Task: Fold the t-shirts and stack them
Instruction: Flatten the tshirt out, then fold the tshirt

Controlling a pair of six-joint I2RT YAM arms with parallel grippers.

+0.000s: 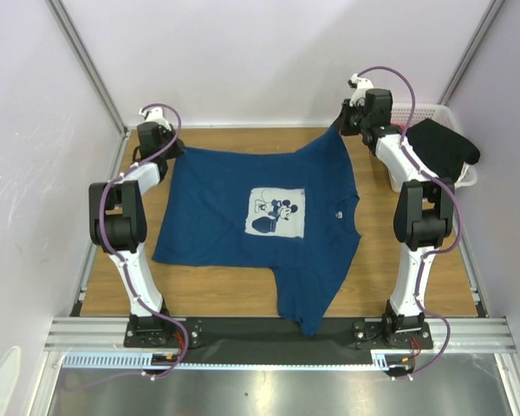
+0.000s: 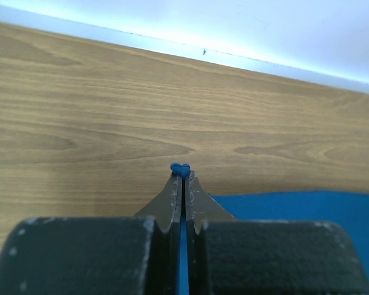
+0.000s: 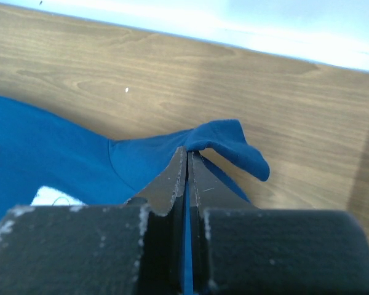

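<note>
No fold yet: blue t-shirt spread on bench, left hand and right hand clamped shut on its 11 and 1 o'clock corners; black t-shirt in basket at 2 o'clock.

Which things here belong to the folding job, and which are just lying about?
Job: blue t-shirt, pinched by the left gripper and right gripper; black t-shirt draped over the white basket.
Lying about: white basket; wooden table.
</note>
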